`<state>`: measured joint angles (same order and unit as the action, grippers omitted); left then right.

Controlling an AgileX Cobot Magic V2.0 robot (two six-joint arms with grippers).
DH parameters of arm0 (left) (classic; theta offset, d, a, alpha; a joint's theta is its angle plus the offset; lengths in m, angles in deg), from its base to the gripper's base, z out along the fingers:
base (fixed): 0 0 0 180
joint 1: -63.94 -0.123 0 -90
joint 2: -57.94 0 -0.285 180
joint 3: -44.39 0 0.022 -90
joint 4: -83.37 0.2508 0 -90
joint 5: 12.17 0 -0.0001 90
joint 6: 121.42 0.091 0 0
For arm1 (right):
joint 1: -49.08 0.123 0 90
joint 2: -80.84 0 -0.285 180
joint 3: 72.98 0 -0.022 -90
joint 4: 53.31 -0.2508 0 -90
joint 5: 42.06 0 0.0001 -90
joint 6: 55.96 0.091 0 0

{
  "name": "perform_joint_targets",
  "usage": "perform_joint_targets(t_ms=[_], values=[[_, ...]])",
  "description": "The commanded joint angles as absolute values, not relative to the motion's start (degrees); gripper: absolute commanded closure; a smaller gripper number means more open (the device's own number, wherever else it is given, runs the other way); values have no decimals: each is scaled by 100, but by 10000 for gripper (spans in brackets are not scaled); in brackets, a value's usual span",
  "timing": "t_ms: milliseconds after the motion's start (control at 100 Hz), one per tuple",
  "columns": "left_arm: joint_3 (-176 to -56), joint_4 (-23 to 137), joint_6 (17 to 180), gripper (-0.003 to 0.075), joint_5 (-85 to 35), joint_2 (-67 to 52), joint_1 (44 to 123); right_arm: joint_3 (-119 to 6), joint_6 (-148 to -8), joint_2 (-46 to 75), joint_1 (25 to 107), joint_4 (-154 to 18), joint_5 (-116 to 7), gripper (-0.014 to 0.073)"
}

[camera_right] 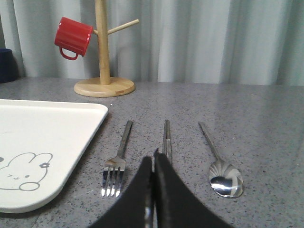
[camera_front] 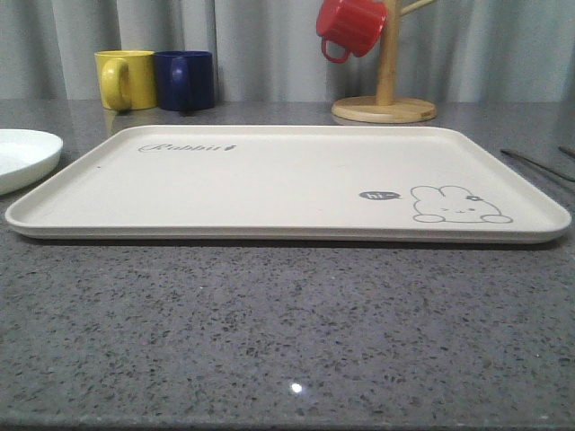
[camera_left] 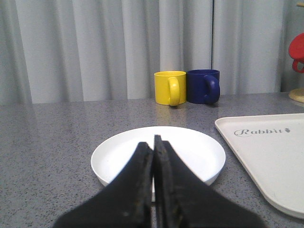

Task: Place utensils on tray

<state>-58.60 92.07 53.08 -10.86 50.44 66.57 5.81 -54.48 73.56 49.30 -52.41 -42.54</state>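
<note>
The cream tray (camera_front: 269, 180) with its bunny drawing lies bare in the middle of the grey table; it also appears as tray (camera_left: 270, 152) and tray (camera_right: 42, 137). A white plate (camera_left: 161, 152) sits left of the tray, also plate (camera_front: 22, 154). My left gripper (camera_left: 153, 142) is shut and empty, just short of the plate. Right of the tray lie a steel fork (camera_right: 118, 159), chopsticks (camera_right: 166, 137) and a spoon (camera_right: 222, 166) side by side. My right gripper (camera_right: 153, 159) is shut and empty, over the near ends of the chopsticks.
A yellow mug (camera_front: 126, 79) and a blue mug (camera_front: 185, 79) stand behind the tray's far left corner. A red mug (camera_front: 350, 27) hangs on a wooden stand (camera_front: 384, 108) at the back. Bare grey table lies in front of the tray.
</note>
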Motion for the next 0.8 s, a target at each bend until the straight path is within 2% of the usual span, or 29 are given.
perform_joint_targets(t_ms=[0,320,450,610,790], values=[[-5627,9200,5261,738,-609,5234,6672,478,-5502,7491,4904,-5245,-3777,662],[-5667,9200,5261,738,-609,5234,6672,478,-5502,7491,4904,-5245,-3777,662],[-6066,9200,5261,738,-753,5224,6672,478,-5502,7491,4904,-5245,-3777,662],[-7104,9200,5261,738,-1649,4929,6672,478,-5502,7491,4904,-5245,-3777,662],[-8530,9200,5261,738,-3136,4076,6672,478,-5502,7491,4904,-5245,-3777,662]])
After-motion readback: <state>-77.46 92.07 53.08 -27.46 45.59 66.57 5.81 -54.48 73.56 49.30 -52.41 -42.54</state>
